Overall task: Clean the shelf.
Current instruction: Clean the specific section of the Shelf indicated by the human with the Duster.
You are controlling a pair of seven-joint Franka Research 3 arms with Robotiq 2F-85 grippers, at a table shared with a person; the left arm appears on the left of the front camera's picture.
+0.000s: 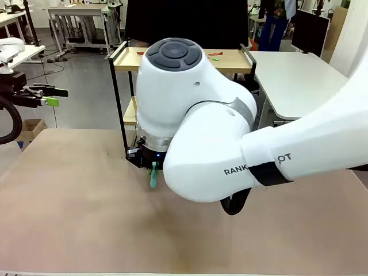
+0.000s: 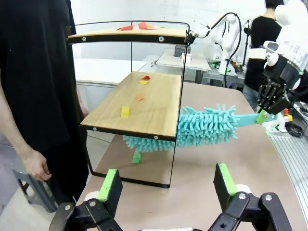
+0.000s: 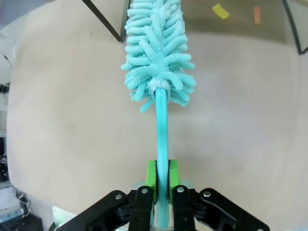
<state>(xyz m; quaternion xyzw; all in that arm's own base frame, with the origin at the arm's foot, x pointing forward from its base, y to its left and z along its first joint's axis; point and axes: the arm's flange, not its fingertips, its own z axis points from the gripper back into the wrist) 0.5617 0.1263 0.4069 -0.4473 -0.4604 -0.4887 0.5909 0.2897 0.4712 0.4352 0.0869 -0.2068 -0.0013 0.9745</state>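
Note:
The shelf [image 2: 144, 103] is a two-tier rack of wooden boards in a thin black frame, standing at the table's far edge [image 1: 230, 59]. My right gripper [image 3: 162, 179] is shut on the handle of a teal fluffy duster [image 3: 156, 43]. The duster head [image 2: 197, 127] lies low, poking under the lower board from the side. Small paper scraps, yellow [image 2: 125, 111], orange [image 2: 139, 97] and red [image 2: 145, 77], lie on the lower board, with red ones [image 2: 132, 27] on the top board. My left gripper [image 2: 168, 185] hangs open off to the left [image 1: 50, 96], holding nothing.
A person in black stands by the shelf's end, a hand [image 2: 36, 164] hanging low. A green scrap [image 2: 136, 157] lies on the brown table under the shelf. Yellow [image 3: 221, 10] and orange [image 3: 257, 14] scraps lie in the shaded area inside the frame. A white table [image 1: 299, 75] stands behind, right.

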